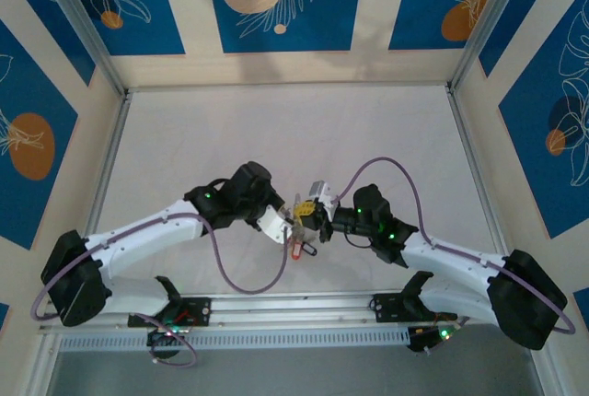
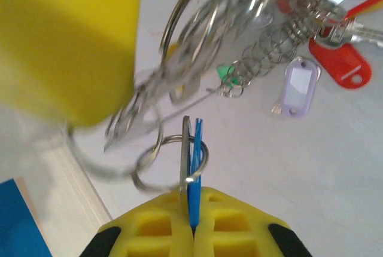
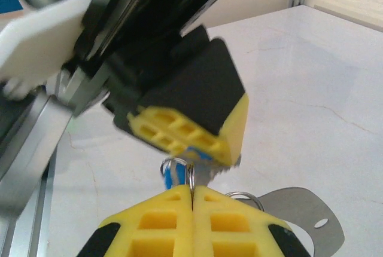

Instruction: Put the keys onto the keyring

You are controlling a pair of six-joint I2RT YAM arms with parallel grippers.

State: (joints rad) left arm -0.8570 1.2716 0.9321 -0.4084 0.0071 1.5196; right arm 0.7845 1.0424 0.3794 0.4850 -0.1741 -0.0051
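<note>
Clamped shut at both jaws above the tabletop's [image 1: 276, 138] middle, left gripper [image 2: 192, 209] on blue-tagged key [image 2: 185, 149], right gripper [image 3: 191, 194] at keyring [image 2: 200, 36]; likely demanded slow, aligned threading.

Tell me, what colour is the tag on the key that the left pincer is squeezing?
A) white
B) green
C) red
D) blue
D: in the left wrist view the left pincer is shut on the blue-tagged key, while the red tag lies loose on the table.
</note>
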